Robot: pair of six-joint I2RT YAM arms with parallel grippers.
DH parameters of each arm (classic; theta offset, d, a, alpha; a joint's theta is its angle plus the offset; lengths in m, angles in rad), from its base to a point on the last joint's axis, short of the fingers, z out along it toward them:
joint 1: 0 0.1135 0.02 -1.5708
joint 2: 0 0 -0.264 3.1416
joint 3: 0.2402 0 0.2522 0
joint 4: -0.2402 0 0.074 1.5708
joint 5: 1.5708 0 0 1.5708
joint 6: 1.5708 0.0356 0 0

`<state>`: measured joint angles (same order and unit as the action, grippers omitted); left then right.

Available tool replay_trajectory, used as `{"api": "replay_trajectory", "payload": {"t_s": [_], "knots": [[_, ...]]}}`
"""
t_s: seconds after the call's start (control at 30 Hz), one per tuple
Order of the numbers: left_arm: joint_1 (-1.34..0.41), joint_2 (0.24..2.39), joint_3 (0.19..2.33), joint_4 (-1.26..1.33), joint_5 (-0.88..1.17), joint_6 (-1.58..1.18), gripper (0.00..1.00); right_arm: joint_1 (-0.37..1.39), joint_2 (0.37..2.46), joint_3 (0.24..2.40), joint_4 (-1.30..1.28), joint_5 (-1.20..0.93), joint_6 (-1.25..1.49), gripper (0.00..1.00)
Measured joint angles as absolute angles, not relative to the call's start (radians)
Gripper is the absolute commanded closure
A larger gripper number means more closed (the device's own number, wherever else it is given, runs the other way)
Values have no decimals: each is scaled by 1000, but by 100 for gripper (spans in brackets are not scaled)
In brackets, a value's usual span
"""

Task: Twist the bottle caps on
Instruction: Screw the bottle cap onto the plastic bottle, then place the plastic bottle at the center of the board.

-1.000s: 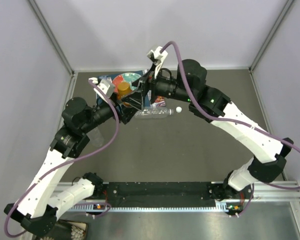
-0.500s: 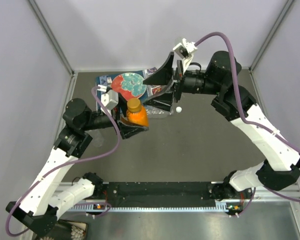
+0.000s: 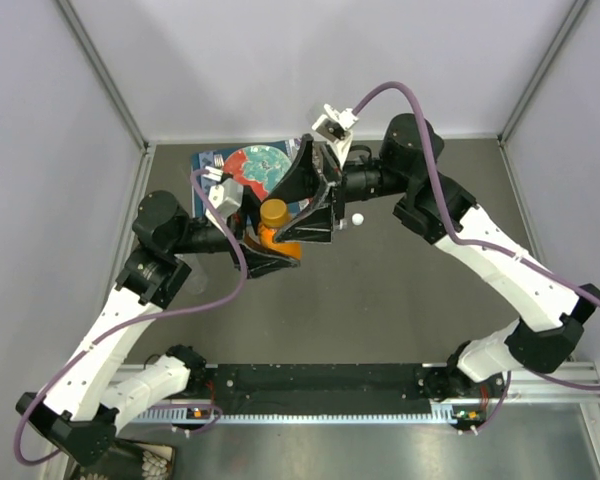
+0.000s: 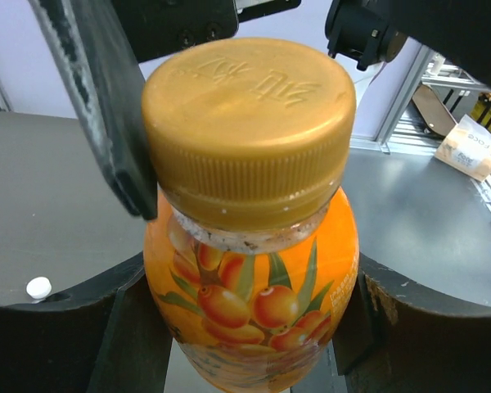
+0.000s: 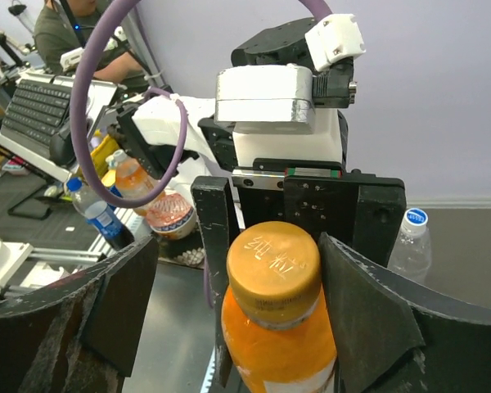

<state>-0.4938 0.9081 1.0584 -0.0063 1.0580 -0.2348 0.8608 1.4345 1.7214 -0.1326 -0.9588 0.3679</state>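
Clamped the squat orange plastic bottle [image 3: 283, 240], fruit printed on its label, in the left gripper [image 4: 250, 311], with jaws closed on the lower body and 1 dark finger [image 4: 57, 336] pressed to each side. Found the round amber-gold ribbed plastic screw cap [image 4: 245, 131] seated on the bottle's neck, embossed characters across its top; could not tell how tightly screwed.

Positioned the right gripper [image 3: 288, 212] at cap height, spread wide and gripping nothing, with the cap between its 2 fingers. Saw 1 of those fingers [image 4: 106, 106] close against the cap's ribbed side, touching or just beside, impossible to say which. Saw the other [image 5: 119, 311] well apart from the cap.

Located the bottle, in the top view, left of the middle of the dark grey table [image 3: 410, 310], just on the near side of the round red-and-teal patterned plate [image 3: 252, 165]. Could not tell whether its base touched the table.

Noted 1 small white round plastic cap [image 3: 358, 219] lying loose on the table just beside the right arm's wrist, apart from the orange bottle. Made out, in the right wrist view, 1 slim clear plastic bottle [image 5: 409, 246] standing upright beyond the left gripper, with a white-and-blue cap [image 5: 415, 217] on its neck.
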Motion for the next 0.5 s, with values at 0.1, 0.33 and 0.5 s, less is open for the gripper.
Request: {"api": "replay_trajectory", "payload": {"t_s": [0.1, 0.33, 0.5], "knots": [[-495, 908, 1059, -4, 1059, -234, 100, 876, 1448, 1722, -126, -955, 359, 36], [-496, 908, 1062, -9, 1053, -233, 100, 889, 1469, 1722, -131, -919, 329, 65], [-500, 905, 1068, -22, 1030, -229, 91, 894, 1469, 1725, -141, -885, 287, 86]]}}
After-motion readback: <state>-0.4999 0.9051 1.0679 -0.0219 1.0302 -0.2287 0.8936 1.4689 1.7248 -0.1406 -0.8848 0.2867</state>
